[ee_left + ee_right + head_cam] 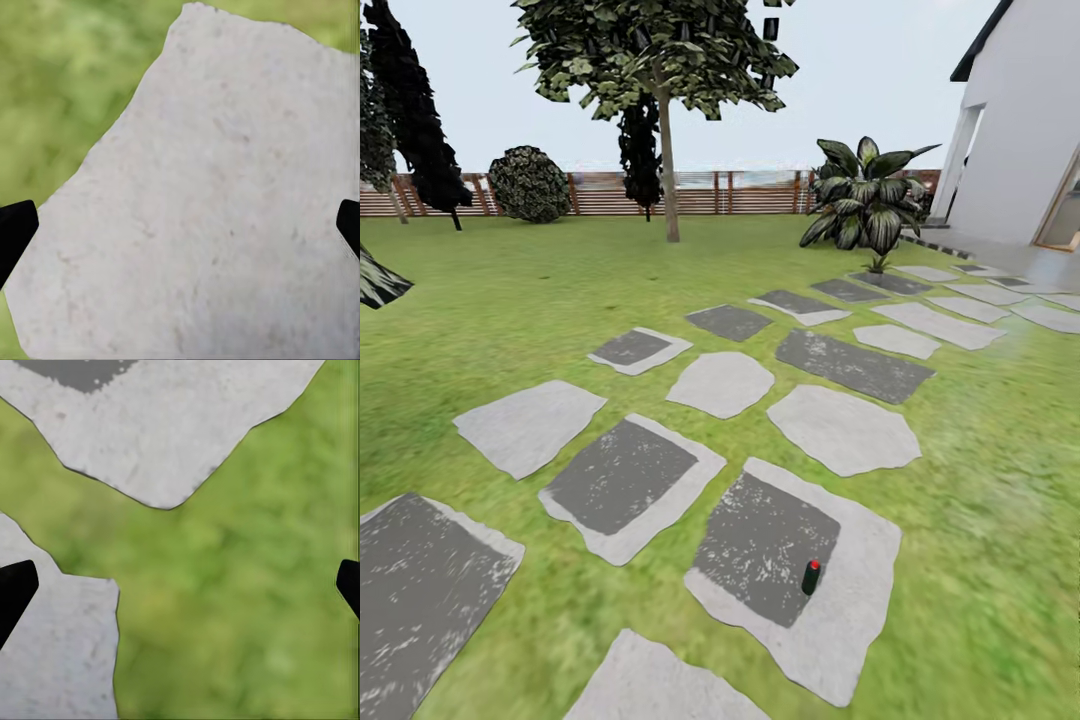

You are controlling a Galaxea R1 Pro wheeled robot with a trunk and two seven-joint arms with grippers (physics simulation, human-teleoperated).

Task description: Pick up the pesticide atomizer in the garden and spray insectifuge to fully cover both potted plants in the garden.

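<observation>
One pesticide atomizer (811,577), upright on near grey stepping stone (860,560), ahead-right. Left hand (180,225) & right hand (180,585): fingers apart, empty. Approach closer, grip w/ right, keep upright.

Each pincer's fingertips (16,229) (16,589) are plain black, blunt-ended wedges.

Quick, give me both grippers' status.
Left gripper: open, nothing between the fingers, a pale stone under it.
Right gripper: open, holding nothing, over grass.
</observation>
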